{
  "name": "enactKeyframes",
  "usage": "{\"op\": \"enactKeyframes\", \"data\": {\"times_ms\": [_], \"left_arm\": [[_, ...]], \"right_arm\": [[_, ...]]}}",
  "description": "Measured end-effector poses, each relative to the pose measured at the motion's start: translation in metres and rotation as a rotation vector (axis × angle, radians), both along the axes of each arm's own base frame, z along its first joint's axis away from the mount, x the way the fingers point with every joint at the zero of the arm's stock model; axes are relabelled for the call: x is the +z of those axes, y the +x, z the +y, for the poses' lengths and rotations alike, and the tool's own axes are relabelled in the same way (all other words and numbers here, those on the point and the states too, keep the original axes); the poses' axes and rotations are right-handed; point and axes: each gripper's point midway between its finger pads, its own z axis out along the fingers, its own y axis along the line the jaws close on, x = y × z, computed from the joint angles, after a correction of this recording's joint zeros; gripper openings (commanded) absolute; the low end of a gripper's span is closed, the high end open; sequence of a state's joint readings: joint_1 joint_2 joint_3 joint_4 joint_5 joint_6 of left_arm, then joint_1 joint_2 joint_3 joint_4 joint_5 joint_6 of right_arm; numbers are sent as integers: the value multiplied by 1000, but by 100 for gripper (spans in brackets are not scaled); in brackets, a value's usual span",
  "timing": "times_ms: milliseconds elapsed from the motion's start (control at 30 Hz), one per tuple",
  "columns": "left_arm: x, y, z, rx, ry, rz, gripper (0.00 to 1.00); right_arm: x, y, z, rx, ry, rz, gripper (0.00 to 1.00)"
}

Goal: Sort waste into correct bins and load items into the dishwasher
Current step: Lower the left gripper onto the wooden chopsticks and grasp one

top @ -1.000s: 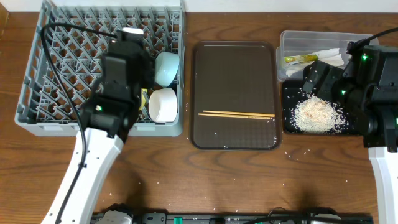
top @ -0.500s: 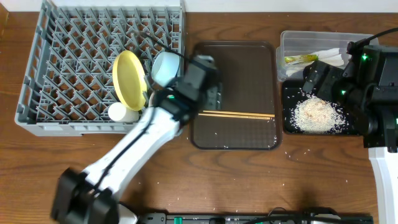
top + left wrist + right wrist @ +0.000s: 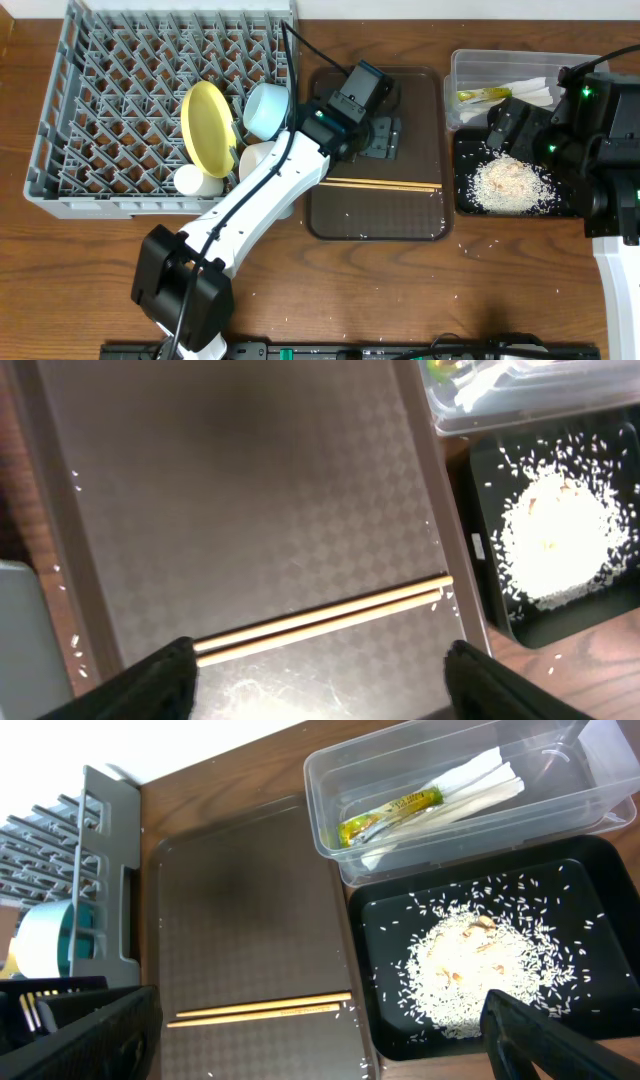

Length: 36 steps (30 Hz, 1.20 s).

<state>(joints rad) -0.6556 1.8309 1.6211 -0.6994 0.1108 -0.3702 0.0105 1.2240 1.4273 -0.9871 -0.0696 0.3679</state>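
The chopsticks lie side by side on the brown tray. My left gripper hovers open and empty above them; in the left wrist view its fingers straddle the chopsticks. The grey dish rack holds the yellow plate on edge, the light blue bowl, the white bowl and the small white cup. The clear tub holds the green-yellow wrapper and napkins. Rice lies in the black tray. My right gripper is open and empty over the bins.
Loose rice grains are scattered on the brown tray's right edge and on the wooden table near the black tray. My left arm crosses the rack's right front corner. The right wrist view also shows the chopsticks and the tub.
My left arm has swung right from the dish rack to above the brown tray, uncovering the yellow plate and cup in the rack. The right arm has not moved.
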Motion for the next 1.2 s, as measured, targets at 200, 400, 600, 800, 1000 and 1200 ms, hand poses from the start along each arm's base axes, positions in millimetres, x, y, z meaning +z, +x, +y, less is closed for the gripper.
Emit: {"op": "enactKeyframes", "data": {"times_ms": [200,400,600,800,1000,1200], "left_arm": [[0,0,-4,-8,-20,6,92],[1,1,-5,-8,-25,1,88],[-5,7,-3,57,-23,10,84],[-44,16,2,170,25,75,83],[-96,22,3,261,67,154,79],[-118,25,3,322,71,184,78]], "right_arm": [[0,0,0,0,0,0,99],[0,0,0,0,0,0,99],[0,0,0,0,0,0,99],[0,0,0,0,0,0,99],[0,0,0,0,0,-1,99],[0,0,0,0,0,0,99]]}}
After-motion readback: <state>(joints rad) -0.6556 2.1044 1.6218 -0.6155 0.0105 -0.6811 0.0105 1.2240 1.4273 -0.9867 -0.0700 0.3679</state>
